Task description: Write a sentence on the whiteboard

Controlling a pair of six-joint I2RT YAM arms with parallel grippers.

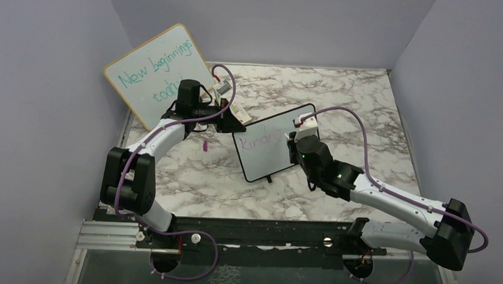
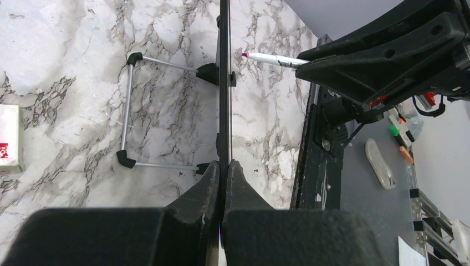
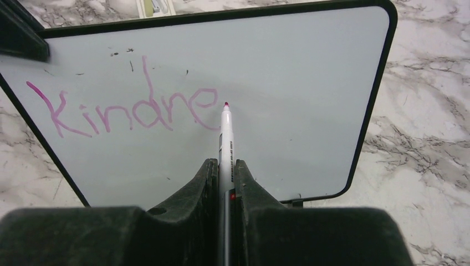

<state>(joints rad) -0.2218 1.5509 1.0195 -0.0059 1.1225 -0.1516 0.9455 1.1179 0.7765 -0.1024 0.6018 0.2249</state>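
Right wrist: right end effector (image 3: pixel 225 166) clamps marker (image 3: pixel 226 133), tip just beside sentence (image 3: pixel 133 113) on whiteboard (image 3: pixel 299 83).

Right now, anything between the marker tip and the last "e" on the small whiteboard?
No: right wrist view shows only bare whiteboard between the marker tip and the last e of the sentence.

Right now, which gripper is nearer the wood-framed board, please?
Left. The left gripper is close to the wood-framed board; the right gripper is farther away, over the whiteboard.

Robot lab booth, plain walls (image 1: pixel 273 21), marble table (image 1: pixel 366 102)
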